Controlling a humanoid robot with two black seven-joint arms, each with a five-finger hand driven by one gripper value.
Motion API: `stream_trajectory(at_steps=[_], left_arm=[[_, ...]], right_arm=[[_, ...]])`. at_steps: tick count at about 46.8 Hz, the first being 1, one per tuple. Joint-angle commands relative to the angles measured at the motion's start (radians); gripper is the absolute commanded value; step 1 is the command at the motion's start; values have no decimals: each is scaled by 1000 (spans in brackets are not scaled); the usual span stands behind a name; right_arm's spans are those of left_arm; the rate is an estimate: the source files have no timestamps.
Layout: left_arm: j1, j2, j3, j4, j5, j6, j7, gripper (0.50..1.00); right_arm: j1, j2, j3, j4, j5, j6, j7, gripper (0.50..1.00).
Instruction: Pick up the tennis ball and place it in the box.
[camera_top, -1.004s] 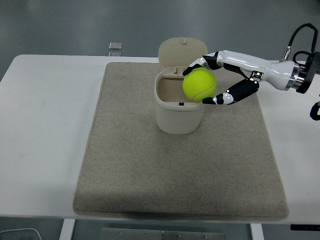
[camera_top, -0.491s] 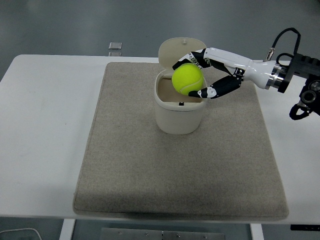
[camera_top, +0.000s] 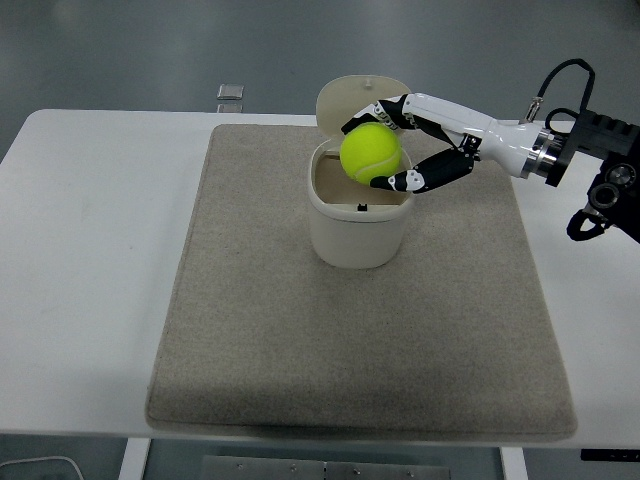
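Right robot hand (camera_top: 400, 140) grips the tennis ball (camera_top: 371, 153) over the open box (camera_top: 358, 222), so next its fingers should simply let go

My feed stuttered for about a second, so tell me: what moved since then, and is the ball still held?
The right hand carried the tennis ball leftward from the box's right rim to over the opening of the box. The ball is still gripped, not released. The box, its raised lid and the mat have not shifted.
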Motion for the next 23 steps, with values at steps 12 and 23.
stream_trajectory(at_steps=[12, 23], left_arm=[[0, 0, 0, 0, 0, 0, 0, 992], [0, 0, 0, 0, 0, 0, 0, 992]], right_arm=[[-6, 0, -14, 0, 1, -2, 2, 860], [-11, -18, -9, 2, 4, 7, 2, 864]])
